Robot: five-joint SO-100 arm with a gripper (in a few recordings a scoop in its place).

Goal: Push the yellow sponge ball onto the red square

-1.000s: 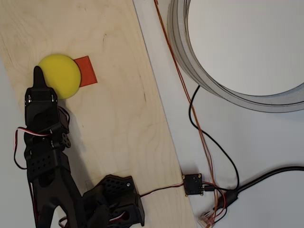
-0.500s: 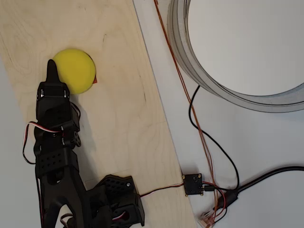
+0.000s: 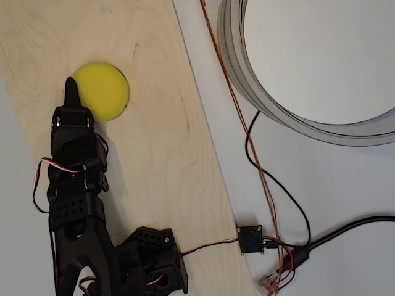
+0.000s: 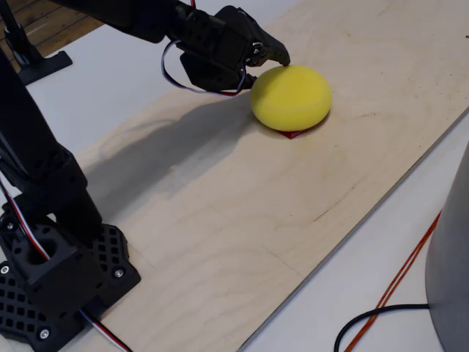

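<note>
The yellow sponge ball (image 3: 102, 90) rests on the wooden board (image 3: 160, 142) and covers nearly all of the red square. In the fixed view, just a thin red sliver of the red square (image 4: 293, 134) peeks out under the ball (image 4: 291, 97) at its near edge. My black gripper (image 3: 72, 87) is part open, its pointed tip touching the ball's left side in the overhead view. In the fixed view the gripper (image 4: 278, 56) presses against the ball's upper left flank with nothing held.
The arm's black base (image 3: 151, 259) stands at the board's lower edge. A large grey ring (image 3: 259, 92) lies on the white table to the right. Black and orange cables (image 3: 265, 185) and a small connector board (image 3: 250, 238) lie beside the board.
The gripper has swept to the right and slightly up, pushing the ball with it. The red square, clearly showing one second ago, is now almost fully under the ball.
</note>
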